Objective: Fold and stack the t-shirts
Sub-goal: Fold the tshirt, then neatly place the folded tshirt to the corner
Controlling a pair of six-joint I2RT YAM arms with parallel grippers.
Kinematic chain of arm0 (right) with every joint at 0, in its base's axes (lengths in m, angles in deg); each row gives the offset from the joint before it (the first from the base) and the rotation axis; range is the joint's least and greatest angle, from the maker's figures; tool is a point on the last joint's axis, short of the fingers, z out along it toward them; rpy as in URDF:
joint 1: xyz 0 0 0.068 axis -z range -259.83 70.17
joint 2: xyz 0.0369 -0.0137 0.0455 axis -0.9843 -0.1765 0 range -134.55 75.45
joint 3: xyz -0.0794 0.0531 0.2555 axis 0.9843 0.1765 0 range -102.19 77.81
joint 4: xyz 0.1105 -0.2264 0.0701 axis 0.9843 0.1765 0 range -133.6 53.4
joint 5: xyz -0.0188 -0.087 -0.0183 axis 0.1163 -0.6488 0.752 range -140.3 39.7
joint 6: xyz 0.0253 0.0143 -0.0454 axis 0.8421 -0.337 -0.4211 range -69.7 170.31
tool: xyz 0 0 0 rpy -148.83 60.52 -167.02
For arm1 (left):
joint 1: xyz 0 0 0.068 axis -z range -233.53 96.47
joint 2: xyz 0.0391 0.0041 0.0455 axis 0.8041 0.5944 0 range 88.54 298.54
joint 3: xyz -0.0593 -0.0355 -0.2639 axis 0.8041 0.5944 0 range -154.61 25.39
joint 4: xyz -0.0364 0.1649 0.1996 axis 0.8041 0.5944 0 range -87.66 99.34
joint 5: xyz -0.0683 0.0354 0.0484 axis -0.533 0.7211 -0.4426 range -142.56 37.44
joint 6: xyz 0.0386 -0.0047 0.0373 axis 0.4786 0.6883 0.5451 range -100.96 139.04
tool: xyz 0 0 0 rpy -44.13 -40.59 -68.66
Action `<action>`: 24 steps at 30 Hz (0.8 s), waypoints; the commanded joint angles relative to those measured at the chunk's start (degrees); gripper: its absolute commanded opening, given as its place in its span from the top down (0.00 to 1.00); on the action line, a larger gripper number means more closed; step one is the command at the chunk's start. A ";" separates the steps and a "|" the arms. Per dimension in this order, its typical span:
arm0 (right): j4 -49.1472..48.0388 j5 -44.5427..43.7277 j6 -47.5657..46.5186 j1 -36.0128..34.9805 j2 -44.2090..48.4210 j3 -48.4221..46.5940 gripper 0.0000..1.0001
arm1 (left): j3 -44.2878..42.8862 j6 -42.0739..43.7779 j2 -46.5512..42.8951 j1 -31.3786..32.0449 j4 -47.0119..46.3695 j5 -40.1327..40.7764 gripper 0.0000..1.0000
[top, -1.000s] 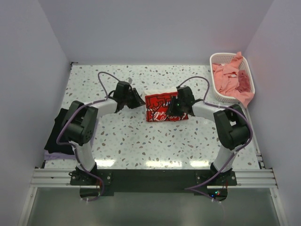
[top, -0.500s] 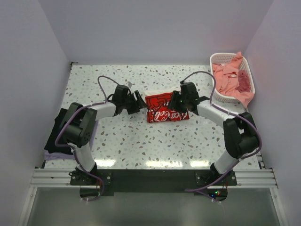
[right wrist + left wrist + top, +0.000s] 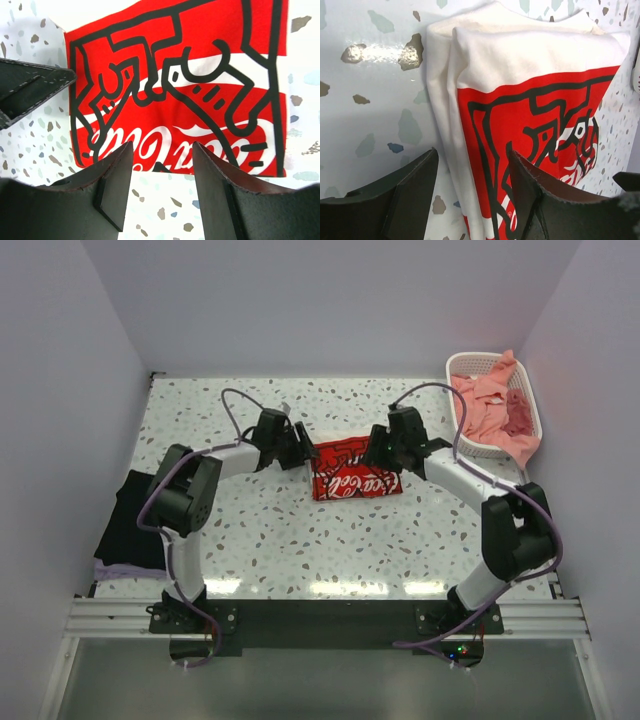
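A folded cream-white t-shirt [image 3: 352, 472] with a red-and-black print lies mid-table. My left gripper [image 3: 300, 443] hovers at its left edge, jaws open; in the left wrist view the shirt's [image 3: 520, 100] folded edge runs between the fingers [image 3: 407, 195] of this gripper [image 3: 470, 190]. My right gripper [image 3: 385, 448] is open over the shirt's right part. In the right wrist view this gripper [image 3: 162, 177] frames the lettered lower edge of the print [image 3: 180, 85]. Salmon-pink t-shirts [image 3: 490, 405] fill the basket. A black t-shirt [image 3: 130, 520] lies on a lavender one [image 3: 125, 570] at the left edge.
The white lattice basket [image 3: 462, 430] stands at the back right corner, pink cloth hanging over its rim. White walls close in the speckled table [image 3: 300, 540] on three sides. Both arm bases sit on the rail at the near edge.
Both grippers' jaws have widened over the last second. The left gripper stayed close to the shirt's left edge; the right one shifted towards the back of the table.
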 commanded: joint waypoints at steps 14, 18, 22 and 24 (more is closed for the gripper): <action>-0.44 0.37 -0.43 2.13 6.33 1.50 0.45 | -4.55 -10.36 2.95 9.19 16.19 19.15 0.92; -0.44 0.81 -0.43 2.13 7.29 2.64 0.46 | -7.17 -14.24 -0.47 7.26 22.79 22.32 1.00; -0.61 1.86 -0.26 2.13 7.29 3.17 0.46 | -11.39 -17.58 -1.36 3.22 31.22 23.82 1.00; -0.61 2.04 -0.34 2.22 7.47 3.44 0.46 | -12.80 -18.55 -1.97 1.63 34.30 23.99 1.00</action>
